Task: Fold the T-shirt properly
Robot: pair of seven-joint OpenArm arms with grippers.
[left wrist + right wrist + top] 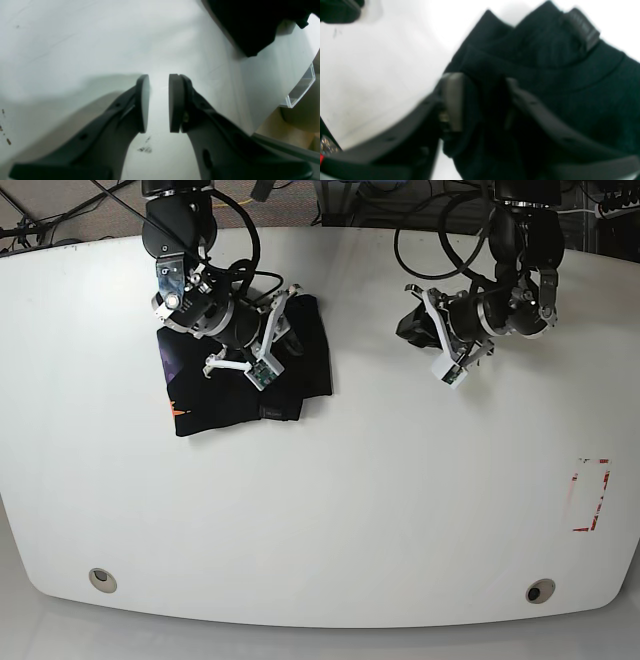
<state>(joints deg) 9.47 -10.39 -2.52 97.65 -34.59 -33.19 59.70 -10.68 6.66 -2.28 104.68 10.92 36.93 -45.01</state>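
Black T-shirt [545,75] fabric bunched between my half-open right pincer [482,100] may snag, undoing the fold.

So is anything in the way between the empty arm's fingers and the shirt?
Nothing visible. Only bare white table lies between the left gripper and the shirt, where the right gripper is.

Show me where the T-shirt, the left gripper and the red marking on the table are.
T-shirt [215,405], base view, flat front part of the folded fabric.
left gripper [159,102], left wrist view, gap midway between its fingertips.
red marking [590,494], base view, middle of the rectangle outline.
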